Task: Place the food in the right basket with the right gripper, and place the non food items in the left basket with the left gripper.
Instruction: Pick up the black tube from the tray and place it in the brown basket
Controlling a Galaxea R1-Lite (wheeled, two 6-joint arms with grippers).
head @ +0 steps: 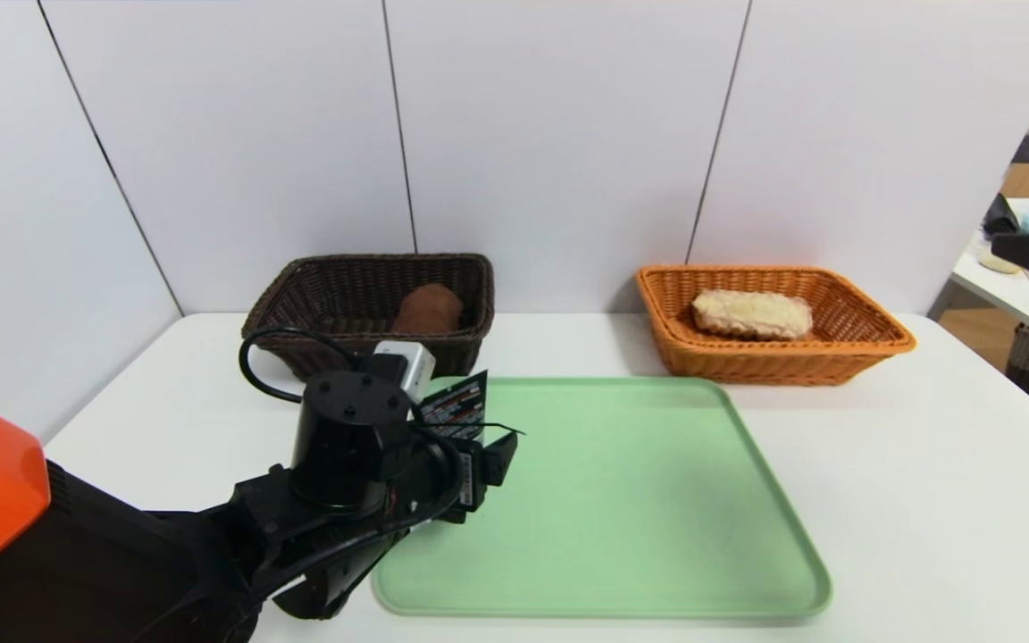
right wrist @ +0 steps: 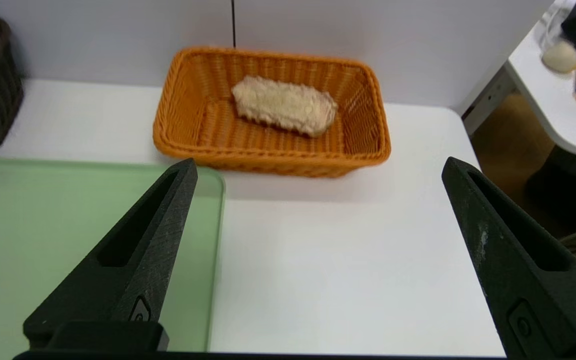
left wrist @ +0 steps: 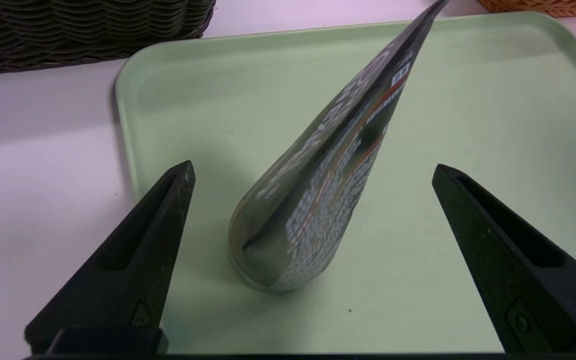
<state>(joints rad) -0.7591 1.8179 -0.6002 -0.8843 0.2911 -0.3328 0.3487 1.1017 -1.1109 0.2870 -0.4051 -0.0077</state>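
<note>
Left gripper (left wrist: 310, 172) hovering jaws spread around pouch (left wrist: 318, 185) standing on tray (left wrist: 468, 150) | right gripper (right wrist: 318, 170) waiting spread over table (right wrist: 343, 275) facing orange basket (right wrist: 188, 145)

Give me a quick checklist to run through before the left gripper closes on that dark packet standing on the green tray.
1. Left gripper open: ok, fingers spread wide.
2. Dark packet between the fingers: ok, roughly centred, neither finger touching it.
3. Packet steady: cannot tell; it stands on its base on the green tray, leaning.
4. Brown basket has room: ok, only one brown item inside.
5. Right gripper out of the way: ok, open, over the table near the orange basket.
6. Food sorted: ok, breaded piece lies in the orange basket.
</note>
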